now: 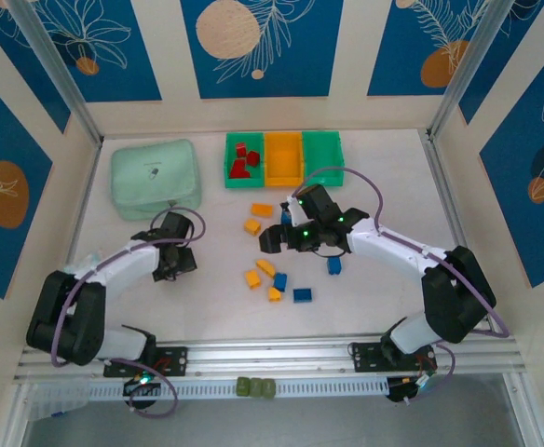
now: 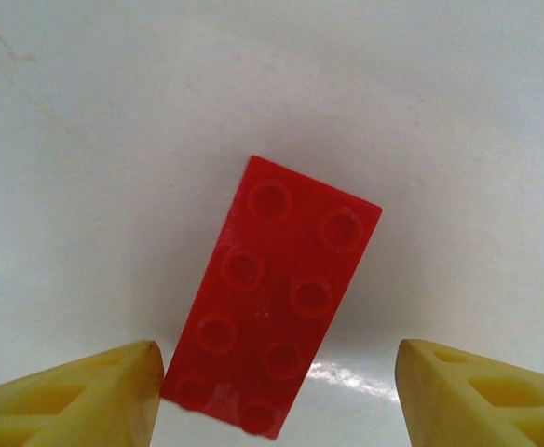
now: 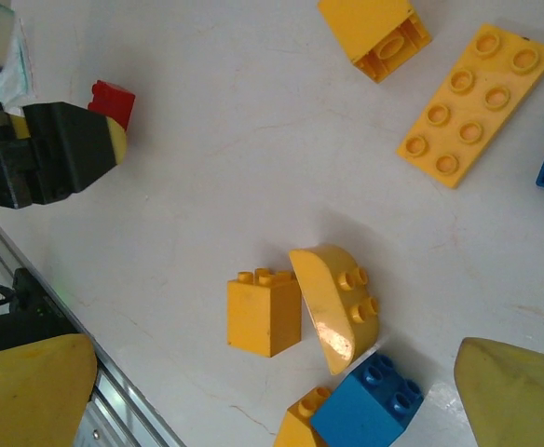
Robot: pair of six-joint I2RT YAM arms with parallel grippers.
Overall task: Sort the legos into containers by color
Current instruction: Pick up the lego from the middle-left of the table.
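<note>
1. Top view: the containers (image 1: 283,158) stand at the far side of the surface (image 1: 393,186), with red legos (image 1: 244,160) in the left green bin. Loose yellow and blue legos (image 1: 274,276) lie between the arms.
2. Left wrist: the left pincer (image 2: 278,358) stands apart around a red brick (image 2: 277,298) lying flat.
3. Right wrist: the right pincer (image 3: 277,358) is spread wide above a yellow brick (image 3: 265,317) and a blue brick (image 3: 370,405).

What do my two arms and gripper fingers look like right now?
The left arm and right arm have white links, black joints and looping purple cables. Green lights glow at the right wrist. The left fingers and right fingers are yellow wedges.
</note>
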